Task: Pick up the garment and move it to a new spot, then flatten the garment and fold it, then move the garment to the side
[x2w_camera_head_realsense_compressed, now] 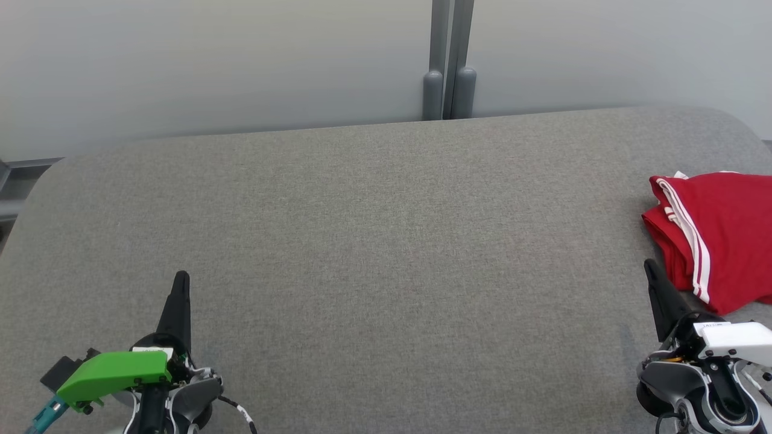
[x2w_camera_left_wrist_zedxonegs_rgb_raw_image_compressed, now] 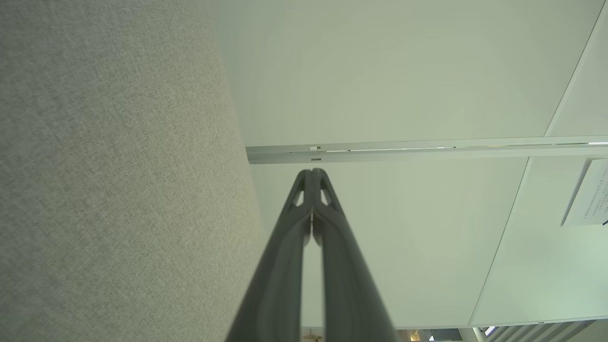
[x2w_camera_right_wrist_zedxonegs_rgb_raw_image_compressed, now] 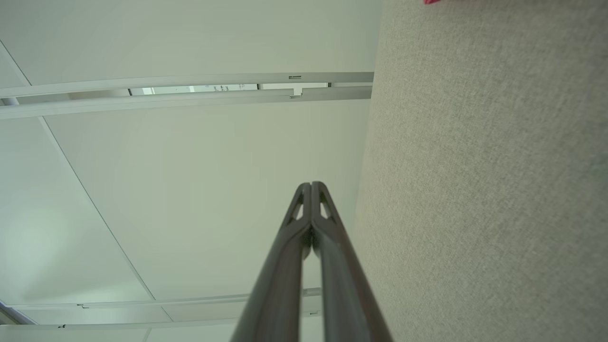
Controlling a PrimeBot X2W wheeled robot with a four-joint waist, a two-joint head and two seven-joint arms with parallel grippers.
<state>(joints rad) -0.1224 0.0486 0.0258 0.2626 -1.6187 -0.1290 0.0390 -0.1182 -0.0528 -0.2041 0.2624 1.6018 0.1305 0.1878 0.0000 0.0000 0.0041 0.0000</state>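
The garment (x2w_camera_head_realsense_compressed: pixel 721 235) is red with white side stripes and lies folded at the right edge of the grey table (x2w_camera_head_realsense_compressed: pixel 374 241); a sliver of the garment (x2w_camera_right_wrist_zedxonegs_rgb_raw_image_compressed: pixel 434 1) shows red at the top of the right wrist view. My right gripper (x2w_camera_head_realsense_compressed: pixel 649 265) is shut and empty, its tip just left of the garment's near corner. At the lower left my left gripper (x2w_camera_head_realsense_compressed: pixel 181 277) is shut too, holding nothing, far from the garment. In the wrist views the left gripper (x2w_camera_left_wrist_zedxonegs_rgb_raw_image_compressed: pixel 312 172) and the right gripper (x2w_camera_right_wrist_zedxonegs_rgb_raw_image_compressed: pixel 311 184) each show their fingers pressed together.
Pale wall panels with a grey post (x2w_camera_head_realsense_compressed: pixel 449 72) stand right behind the table's far edge. The table's corners are rounded, and a grey ledge (x2w_camera_head_realsense_compressed: pixel 15 181) shows past its left end.
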